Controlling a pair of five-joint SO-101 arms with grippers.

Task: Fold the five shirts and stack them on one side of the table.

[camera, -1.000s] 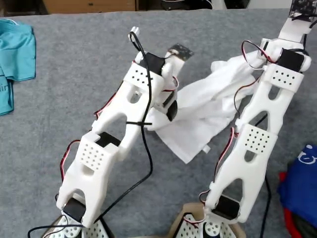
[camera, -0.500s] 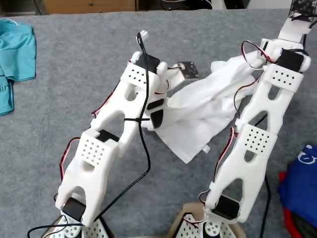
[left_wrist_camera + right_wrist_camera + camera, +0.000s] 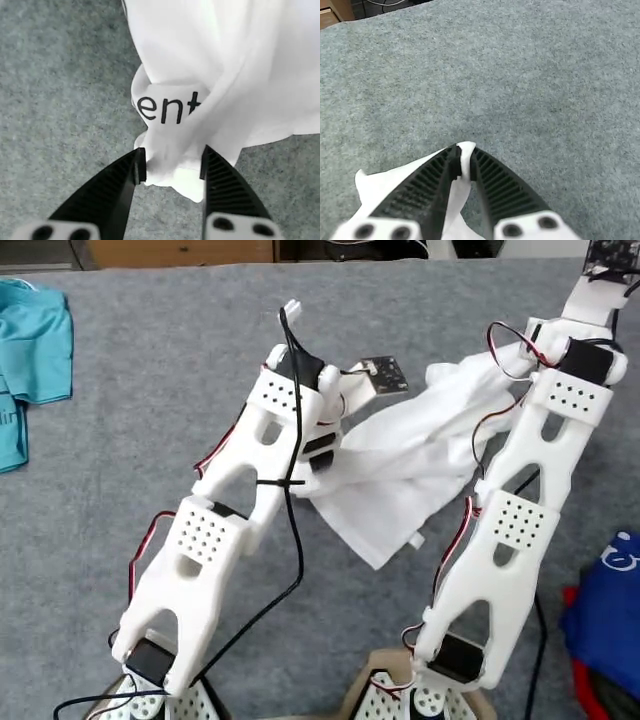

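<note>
Over the last second the left pincer [image 3: 172,162] has pushed forward onto the crumpled white cotton shirt [image 3: 410,470]. Its jaws stand apart astride a bunched fold, so a second grip looks close. The right pincer [image 3: 463,159], clamped on a corner, holds the shirt partly lifted above the grey felt table [image 3: 150,390].

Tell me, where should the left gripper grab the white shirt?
At the bunched lower edge of the shirt, coming down from above: that lump sticks up from the table, the left gripper straddles it, and the right gripper pinches the far corner.
</note>
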